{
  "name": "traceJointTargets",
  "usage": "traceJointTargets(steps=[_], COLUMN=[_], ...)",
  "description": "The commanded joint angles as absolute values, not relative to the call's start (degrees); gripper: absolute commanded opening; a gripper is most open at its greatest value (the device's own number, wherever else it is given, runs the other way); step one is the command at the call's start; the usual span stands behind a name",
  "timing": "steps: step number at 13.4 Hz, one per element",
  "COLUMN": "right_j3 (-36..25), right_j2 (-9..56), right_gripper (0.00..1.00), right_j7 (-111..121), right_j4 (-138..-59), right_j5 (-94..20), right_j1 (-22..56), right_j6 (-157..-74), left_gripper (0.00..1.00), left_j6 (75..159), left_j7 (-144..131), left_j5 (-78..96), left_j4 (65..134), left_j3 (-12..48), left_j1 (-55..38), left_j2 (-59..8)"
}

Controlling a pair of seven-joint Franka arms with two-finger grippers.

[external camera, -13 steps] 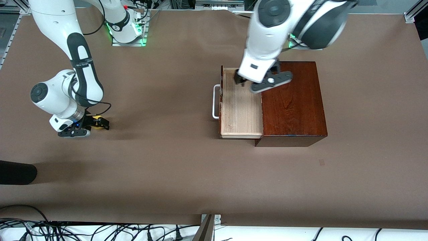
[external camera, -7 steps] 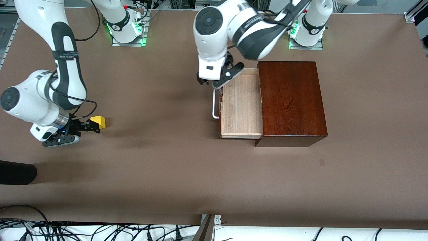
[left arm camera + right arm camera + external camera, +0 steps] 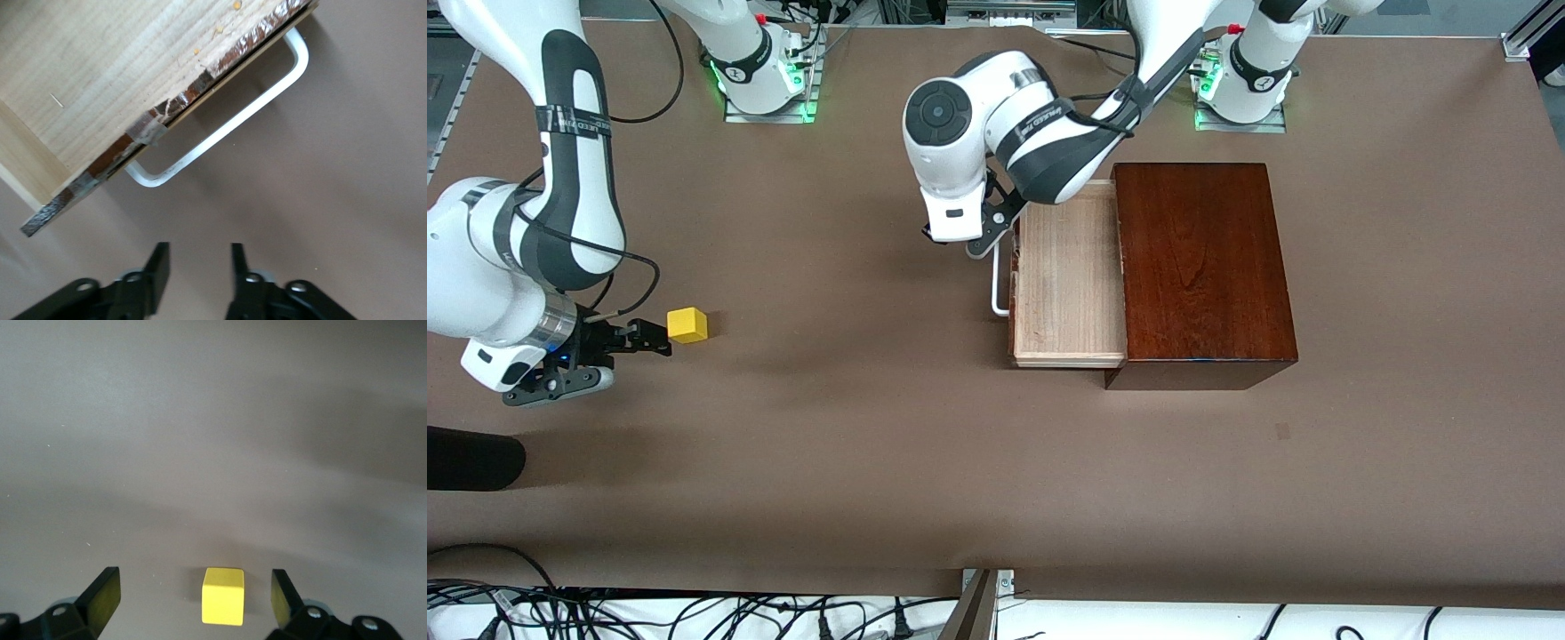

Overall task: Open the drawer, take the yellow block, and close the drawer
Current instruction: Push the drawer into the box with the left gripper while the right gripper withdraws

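Having let go, the right hand [image 3: 654, 342] stands spread beside the yellow block [image 3: 687, 324], now resting on the worktop [image 3: 871, 444] at the right arm's end, well apart from the drawer [image 3: 1069, 284]. Only closing remains: the left hand [image 3: 959, 244] has left the tray and hovers by the handle [image 3: 999, 271], fingers partly narrowed, holding nothing, bare worktop around.

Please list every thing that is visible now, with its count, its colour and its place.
Drawer: one, pale wood, white handle, pulled open from the box.
Box: one, glossy mahogany, toward the left arm's end of the table.
Yellow block: one, on the table, toward the right arm's end.
Table: one, brown cover.
Left gripper: one, black, beside the handle, holding nothing.
Right gripper: one, black, open, at the block, not gripping it.
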State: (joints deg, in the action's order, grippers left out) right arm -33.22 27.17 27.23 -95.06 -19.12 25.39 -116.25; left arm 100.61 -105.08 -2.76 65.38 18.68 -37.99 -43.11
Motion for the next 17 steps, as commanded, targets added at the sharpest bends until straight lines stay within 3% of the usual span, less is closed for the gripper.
traceJointTargets(steps=[1, 4, 11, 17], right_j3=[-32.5, -30.2, -13.0, -8.8], right_j2=[27.1, 23.9, 11.5, 1.9], right_gripper=[1.0, 1.0, 1.0, 1.0], right_j7=[22.7, 20.5, 6.0, 3.2], right_j4=[-92.4, -92.5, -93.3, -95.4], right_j5=[-15.5, -12.4, -1.7, 0.1], right_j1=[25.5, 24.5, 13.6, 8.3], right_j6=[-113.3, -111.4, -102.3, -95.5], left_gripper=[0.0, 0.0, 0.0, 0.0], left_j6=[100.5, 101.2, 99.8, 98.7], left_j7=[-106.2, -106.2, -106.6, -106.2], left_j5=[-4.9, -8.2, -10.4, -14.2], left_j4=[62.1, 62.1, 63.3, 63.8], left_j3=[17.8, 17.3, 16.1, 16.2], left_j1=[-39.0, -38.8, -38.1, -37.1], left_j2=[-46.8, -47.8, -48.3, -48.3])
